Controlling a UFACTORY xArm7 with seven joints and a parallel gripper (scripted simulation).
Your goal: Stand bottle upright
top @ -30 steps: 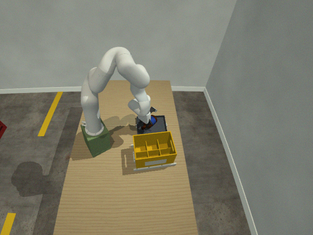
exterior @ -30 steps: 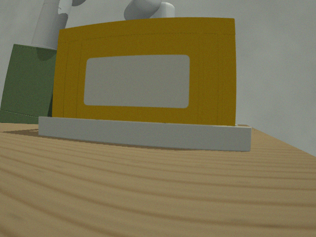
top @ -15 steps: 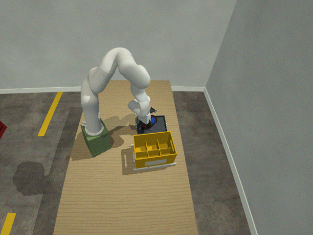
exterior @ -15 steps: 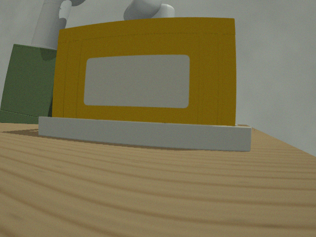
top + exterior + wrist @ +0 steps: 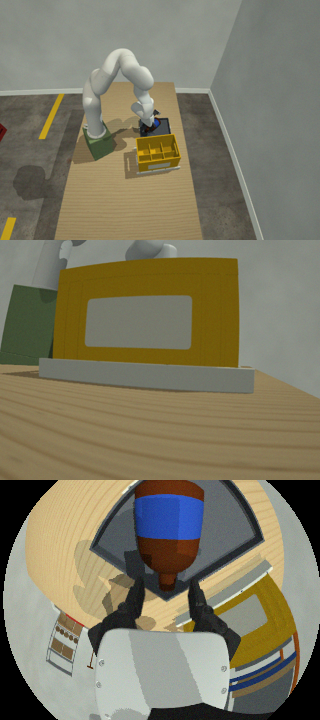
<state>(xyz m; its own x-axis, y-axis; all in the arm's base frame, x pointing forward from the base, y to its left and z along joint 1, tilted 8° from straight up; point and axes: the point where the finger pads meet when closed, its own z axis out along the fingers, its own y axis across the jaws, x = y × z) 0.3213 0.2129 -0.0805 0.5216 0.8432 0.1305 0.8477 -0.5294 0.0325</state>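
Bottle (image 5: 168, 527) lies on its side in the tray (image 5: 234, 514), neck just between the open, empty fingers, so slide fwd & squeeze the neck gently w/o bumping the tray.

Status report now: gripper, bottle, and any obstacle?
Gripper open, holding nothing, fingers either side of the neck. Bottle lying on the tray, not upright. Yellow crate stands beside the tray, apart from the gripper.

crate (image 5: 158, 160) walls off tray (image 5: 167, 128) front side
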